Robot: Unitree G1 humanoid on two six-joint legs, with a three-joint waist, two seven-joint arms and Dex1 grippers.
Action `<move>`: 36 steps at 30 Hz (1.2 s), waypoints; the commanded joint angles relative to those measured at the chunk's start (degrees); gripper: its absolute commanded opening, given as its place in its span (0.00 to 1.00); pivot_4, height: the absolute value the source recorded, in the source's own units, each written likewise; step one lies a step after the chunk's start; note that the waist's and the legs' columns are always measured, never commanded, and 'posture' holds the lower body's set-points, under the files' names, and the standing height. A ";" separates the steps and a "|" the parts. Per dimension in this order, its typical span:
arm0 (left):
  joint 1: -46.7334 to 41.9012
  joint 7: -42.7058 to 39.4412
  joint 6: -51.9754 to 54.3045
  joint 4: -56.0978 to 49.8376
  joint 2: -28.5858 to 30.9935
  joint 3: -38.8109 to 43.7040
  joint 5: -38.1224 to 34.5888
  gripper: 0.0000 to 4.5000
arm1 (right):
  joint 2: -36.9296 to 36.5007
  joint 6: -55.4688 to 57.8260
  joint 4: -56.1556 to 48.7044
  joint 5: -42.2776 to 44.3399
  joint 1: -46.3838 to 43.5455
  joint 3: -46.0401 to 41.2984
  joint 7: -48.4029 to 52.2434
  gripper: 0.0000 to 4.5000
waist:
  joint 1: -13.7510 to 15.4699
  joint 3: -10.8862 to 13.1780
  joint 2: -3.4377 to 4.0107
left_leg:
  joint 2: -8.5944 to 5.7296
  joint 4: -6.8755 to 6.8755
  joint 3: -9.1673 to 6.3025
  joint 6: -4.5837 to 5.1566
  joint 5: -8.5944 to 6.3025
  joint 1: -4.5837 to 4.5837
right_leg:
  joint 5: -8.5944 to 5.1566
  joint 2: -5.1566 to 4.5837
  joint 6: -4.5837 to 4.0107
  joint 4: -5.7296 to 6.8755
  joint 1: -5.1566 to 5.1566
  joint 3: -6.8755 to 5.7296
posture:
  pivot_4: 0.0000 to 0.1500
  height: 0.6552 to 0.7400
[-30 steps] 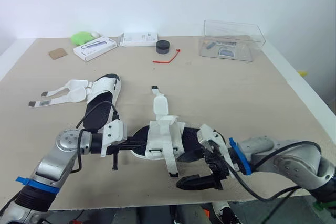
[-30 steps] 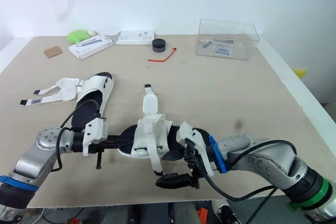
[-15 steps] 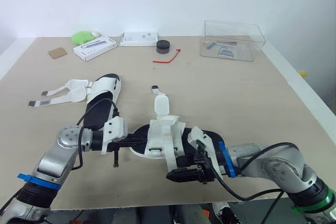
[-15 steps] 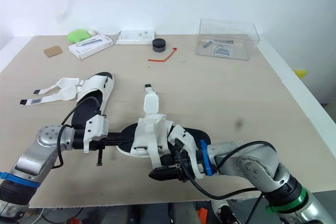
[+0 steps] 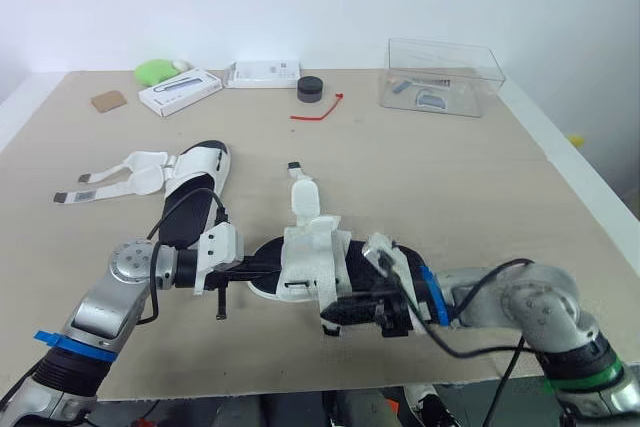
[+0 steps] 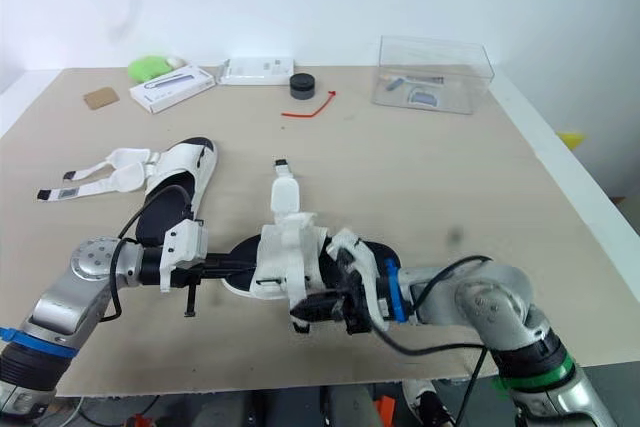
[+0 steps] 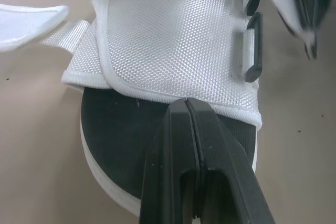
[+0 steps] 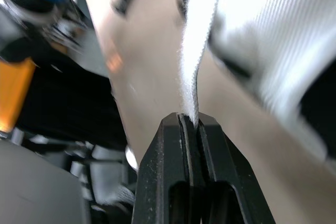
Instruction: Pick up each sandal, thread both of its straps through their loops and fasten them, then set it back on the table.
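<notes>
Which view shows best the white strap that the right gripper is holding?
The right wrist view: the strap runs straight into the shut right gripper. The eye views show it small beside the sandal; the left wrist view faces the sandal's upper.

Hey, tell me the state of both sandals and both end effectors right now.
Near sandal: straps unfastened, one strap pinched.
Far sandal: lying on table, straps undone, spread out.
Left end effector: shut, tips at near sandal's sole.
Right end effector: shut on strap.
</notes>
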 commanded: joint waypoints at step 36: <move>0.10 -0.63 -2.05 -0.15 -1.89 -1.05 2.16 0.00 | -2.49 5.80 22.72 34.10 -15.03 4.52 -25.75 0.01 | 0.17 -0.02 -0.02 | -0.06 0.01 -0.17 0.43 -0.19 -0.68 | 0.27 -0.24 -0.12 -0.61 -0.11 -0.25 | 1.00 1.00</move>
